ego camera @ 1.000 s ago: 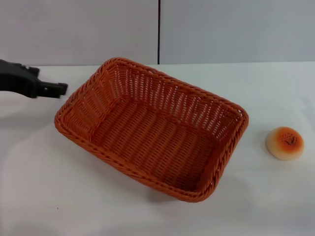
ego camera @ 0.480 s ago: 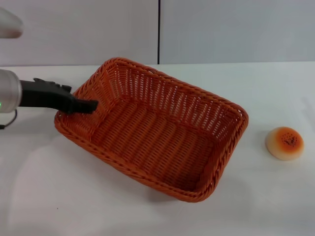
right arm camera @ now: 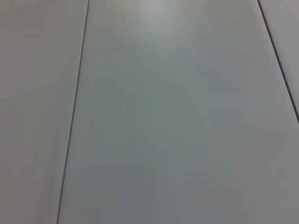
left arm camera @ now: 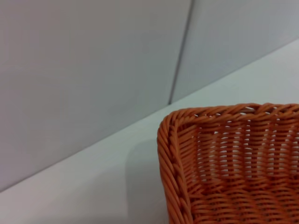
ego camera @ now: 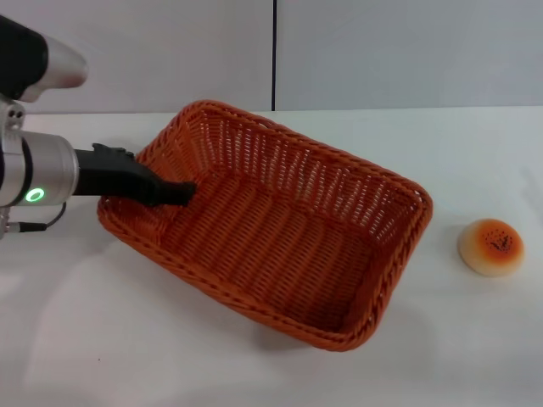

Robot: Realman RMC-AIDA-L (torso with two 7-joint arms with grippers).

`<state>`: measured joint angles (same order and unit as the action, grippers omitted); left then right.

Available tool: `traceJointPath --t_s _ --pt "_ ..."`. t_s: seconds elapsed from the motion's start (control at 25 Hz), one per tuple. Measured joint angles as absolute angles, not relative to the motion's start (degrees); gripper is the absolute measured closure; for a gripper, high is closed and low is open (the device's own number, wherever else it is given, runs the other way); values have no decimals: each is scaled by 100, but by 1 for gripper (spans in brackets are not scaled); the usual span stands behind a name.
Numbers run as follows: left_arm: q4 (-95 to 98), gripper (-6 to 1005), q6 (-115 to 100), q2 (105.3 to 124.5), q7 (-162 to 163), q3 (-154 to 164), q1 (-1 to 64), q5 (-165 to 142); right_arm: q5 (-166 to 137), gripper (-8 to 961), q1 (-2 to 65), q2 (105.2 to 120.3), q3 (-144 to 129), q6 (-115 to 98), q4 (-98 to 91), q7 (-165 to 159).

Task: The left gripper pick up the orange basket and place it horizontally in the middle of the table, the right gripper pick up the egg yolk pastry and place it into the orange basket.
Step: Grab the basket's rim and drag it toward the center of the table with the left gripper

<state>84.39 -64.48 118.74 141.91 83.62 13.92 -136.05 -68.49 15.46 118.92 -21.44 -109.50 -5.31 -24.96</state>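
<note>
The orange basket [ego camera: 299, 176] lies skewed on the white table [ego camera: 93, 339], its long side running from back left to front right. My left gripper [ego camera: 181, 193] reaches in from the left over the basket's left short rim, its black tip low inside near that wall. The silver arm behind it shows a green light. In the left wrist view, one braided corner of the basket [left arm camera: 174, 140] fills the lower right. The egg yolk pastry [ego camera: 491, 247] sits alone on the table, right of the basket and apart from it. My right gripper is out of view.
Grey wall panels with a dark vertical seam [ego camera: 274, 51] stand behind the table's far edge. The right wrist view holds only such panels. Bare table lies in front of the basket and between the basket and the pastry.
My left arm has come in from the left, and its gripper tip has crossed the basket's left rim into the basket. The basket has shifted slightly to the right. The pastry has not moved.
</note>
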Motion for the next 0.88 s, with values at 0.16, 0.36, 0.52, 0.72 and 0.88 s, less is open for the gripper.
traceJointPath --t_s 0.16,0.36,0.52,0.72,0.88 --pt "8406 184 -6479 11874 14192 8402 1456 -13608 -6853 239 1539 11891 -2144 -10951 -537 -2496" --pt "8394 186 -6568 11869 14182 8394 1539 -13612 -6856 239 1538 11891 -2144 -10978 -537 -2496" --pt "8393 265 -6725 11865 14158 8403 1660 -13625 -6856 239 1537 11888 -2142 -10987 -540 -2496" --pt "8393 482 -6744 11865 14180 8409 1713 -13769 -6856 239 1543 11883 -2108 -10987 -550 -2496" --pt "8388 652 -6714 11868 14197 8459 1722 -13895 -6856 240 1545 11876 -2108 -10987 -566 -2496"
